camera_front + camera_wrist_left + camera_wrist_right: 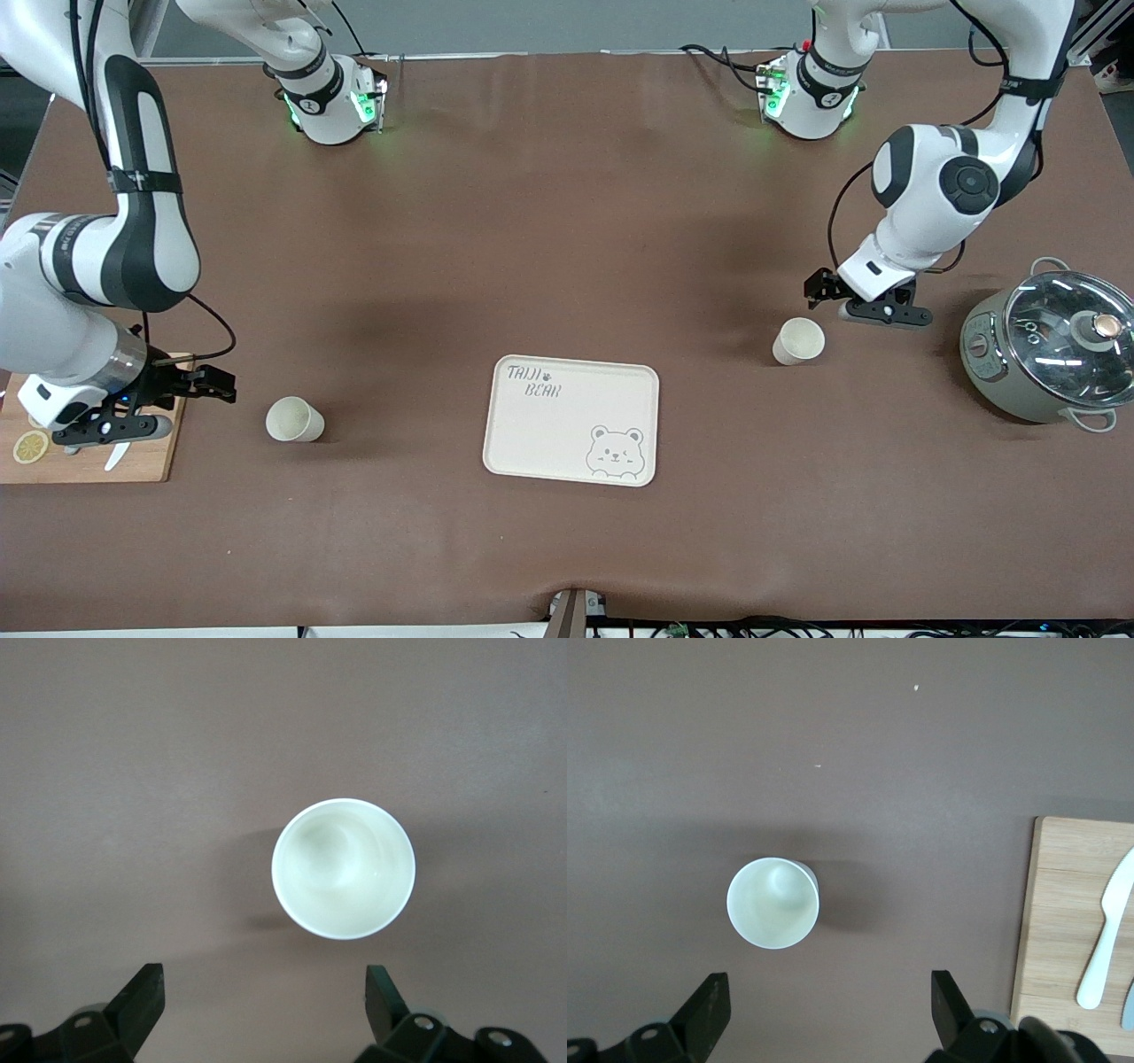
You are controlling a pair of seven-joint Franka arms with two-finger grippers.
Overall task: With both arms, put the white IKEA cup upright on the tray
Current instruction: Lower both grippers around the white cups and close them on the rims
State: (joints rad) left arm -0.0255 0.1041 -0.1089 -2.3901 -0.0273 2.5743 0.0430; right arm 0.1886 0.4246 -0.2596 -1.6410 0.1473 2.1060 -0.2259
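Both claws hang open and empty, the left gripper (pixel 837 299) beside one upright cup (pixel 798 341), the right gripper (pixel 190 390) near another cup (pixel 294 419), the tray (pixel 572 419) between.

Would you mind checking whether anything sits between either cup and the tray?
Nothing visible does. Only bare table separates the cup near the right pincer and the cup beside the left pincer from the tray.

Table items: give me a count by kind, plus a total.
Cups: 2, cup near the right arm, cup near the left arm
Tray: 1
Cutting board: 1
Utensils: 2
Lemon slices: 2
Lidded pot: 1
Total: 9
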